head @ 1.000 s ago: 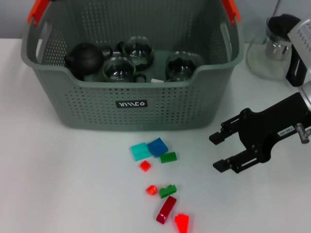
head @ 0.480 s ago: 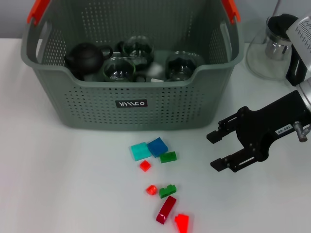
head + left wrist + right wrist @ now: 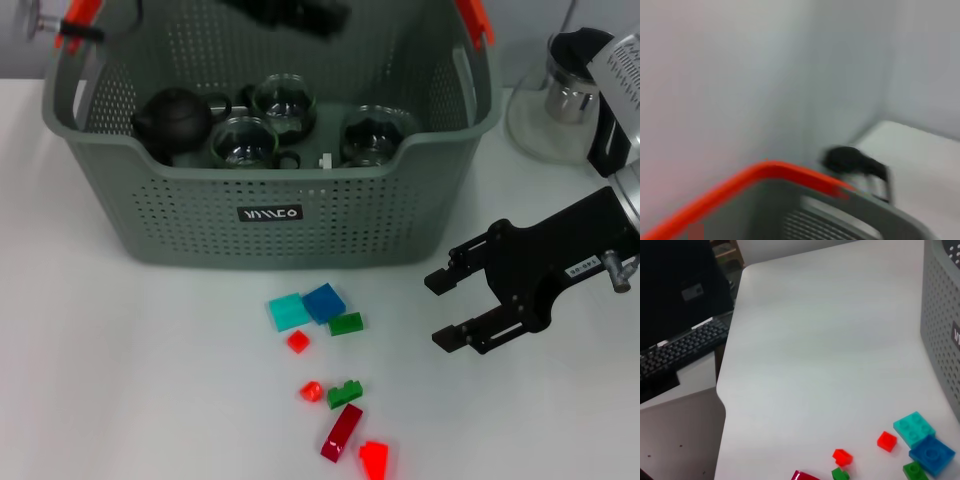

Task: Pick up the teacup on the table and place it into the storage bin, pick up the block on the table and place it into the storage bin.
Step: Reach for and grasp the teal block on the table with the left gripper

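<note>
The white counter (image 3: 120,380) fills the frame. The large grey-green perforated plastic storage bin (image 3: 270,215) at upper centre holds clear glass teacups (image 3: 245,142). The black right gripper (image 3: 450,305), fingers spread and empty, hovers at right; small coloured plastic blocks (image 3: 322,303) lie at lower centre. The left gripper's fingers cannot be told.

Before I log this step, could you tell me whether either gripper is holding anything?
The right gripper is open and empty beside the blocks. The left gripper is blurred above the storage bin; its hold cannot be told.
</note>
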`<act>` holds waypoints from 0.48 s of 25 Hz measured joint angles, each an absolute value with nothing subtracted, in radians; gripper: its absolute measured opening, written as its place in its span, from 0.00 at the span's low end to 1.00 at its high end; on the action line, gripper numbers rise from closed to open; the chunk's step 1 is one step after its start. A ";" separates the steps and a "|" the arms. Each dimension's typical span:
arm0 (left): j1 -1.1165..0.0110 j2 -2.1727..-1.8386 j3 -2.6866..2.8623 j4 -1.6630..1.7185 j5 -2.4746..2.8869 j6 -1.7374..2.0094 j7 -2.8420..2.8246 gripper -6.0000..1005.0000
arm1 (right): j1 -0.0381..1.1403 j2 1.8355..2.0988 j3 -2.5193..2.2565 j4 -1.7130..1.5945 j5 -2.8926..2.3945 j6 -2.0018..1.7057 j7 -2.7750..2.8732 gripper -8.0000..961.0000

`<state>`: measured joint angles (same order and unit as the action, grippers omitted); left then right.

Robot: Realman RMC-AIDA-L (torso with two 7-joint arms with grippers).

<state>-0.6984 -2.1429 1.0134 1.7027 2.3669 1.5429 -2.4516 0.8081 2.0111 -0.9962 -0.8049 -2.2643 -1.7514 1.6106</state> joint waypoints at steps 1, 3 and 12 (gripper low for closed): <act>-0.662 -2.159 1.028 1.756 2.344 1.580 -2.412 0.75 | 0.808 2.011 -0.994 -0.804 -2.264 -1.751 1.611 0.75; -0.589 -2.170 1.083 1.836 2.287 1.625 -2.369 0.82 | 0.808 2.013 -0.990 -0.801 -2.265 -1.750 1.611 0.75; -0.375 -2.170 1.300 1.904 2.184 1.774 -2.253 0.95 | 0.802 2.015 -0.983 -0.802 -2.266 -1.741 1.611 0.75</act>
<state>-0.3746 -2.1699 1.3003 1.9040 2.1842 1.7739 -2.2535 0.8023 2.0147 -0.9832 -0.8019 -2.2656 -1.7415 1.6106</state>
